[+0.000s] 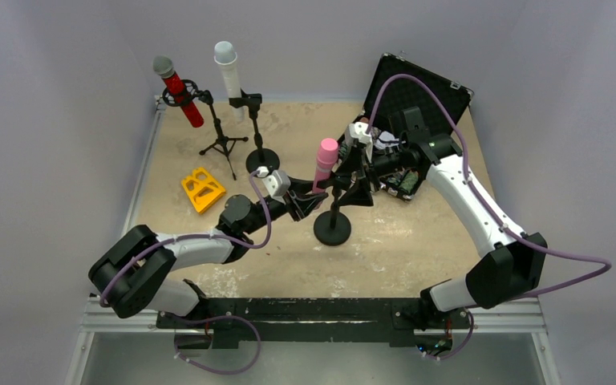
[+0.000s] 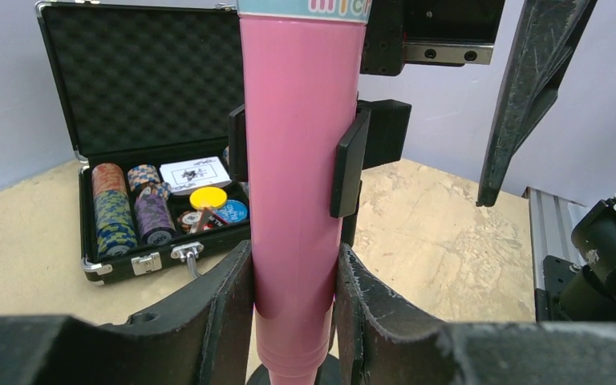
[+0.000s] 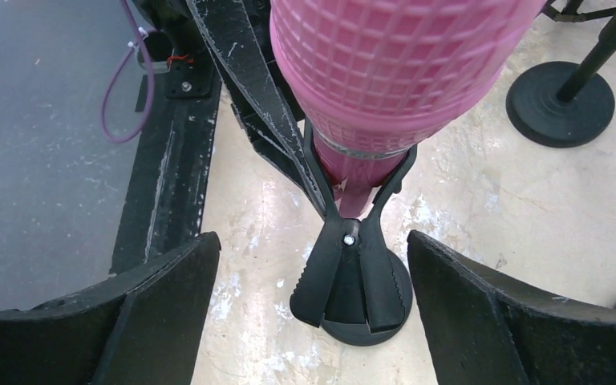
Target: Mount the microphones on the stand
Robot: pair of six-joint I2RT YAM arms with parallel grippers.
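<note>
Pictured: my left gripper [image 2: 295, 282] pinches the pink microphone [image 2: 298, 160] low on its shaft, just below the stand's clip [image 3: 351, 277], upright above the stand [image 1: 333, 231]. My right gripper [image 3: 313, 269] gapes empty astride the clip's handles. Light, stiff, slick plastic, I judge: hold the shaft.

Pink microphone [image 2: 301, 200], head: in your left wrist view it is cut off at 12 o'clock, and the printed band there reads only in part.
Pink microphone, foot: you lose it at 6 o'clock between the fingers of the left gripper [image 2: 295, 255].
Case [image 2: 152, 80]: its 3 o'clock end is hidden behind the microphone; the print on the card inside is too small to read.
Stand base [image 3: 365, 330]: in your right wrist view the clip [image 3: 351, 277] covers most of it.
Microphone body, right wrist view: mostly hidden under its own mesh head, which is cropped at 12 o'clock.
Second stand [image 3: 560, 100]: its pole is cut off at 1 o'clock.
</note>
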